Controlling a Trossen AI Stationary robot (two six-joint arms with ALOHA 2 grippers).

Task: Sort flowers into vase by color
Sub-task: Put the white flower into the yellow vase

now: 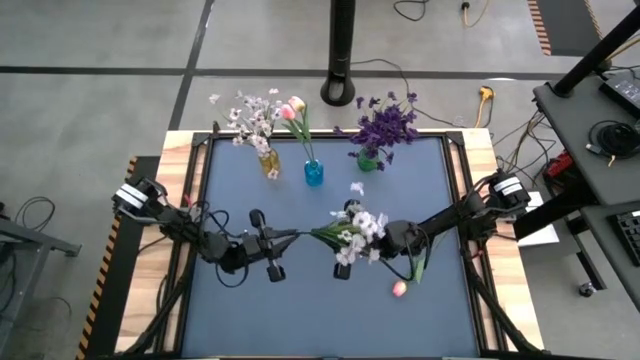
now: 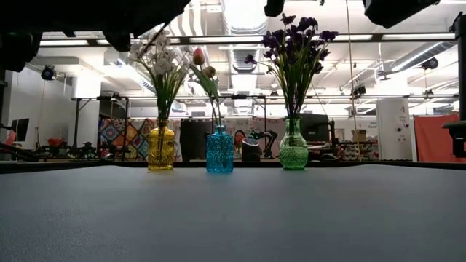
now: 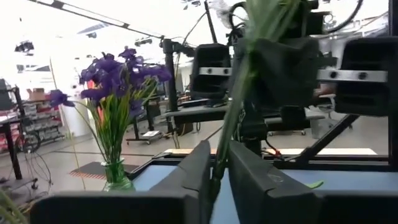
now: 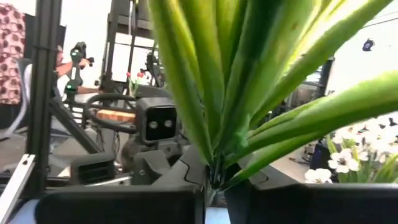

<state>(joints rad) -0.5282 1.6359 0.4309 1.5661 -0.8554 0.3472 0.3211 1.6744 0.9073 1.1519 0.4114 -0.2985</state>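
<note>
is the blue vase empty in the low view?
No. The blue vase holds pink tulip buds on green stems, standing between the yellow vase and the green vase.

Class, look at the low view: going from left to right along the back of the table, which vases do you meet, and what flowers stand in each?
Yellow vase with white blossom sprigs → blue vase with pink tulip buds → green vase with dark purple blooms.
</note>
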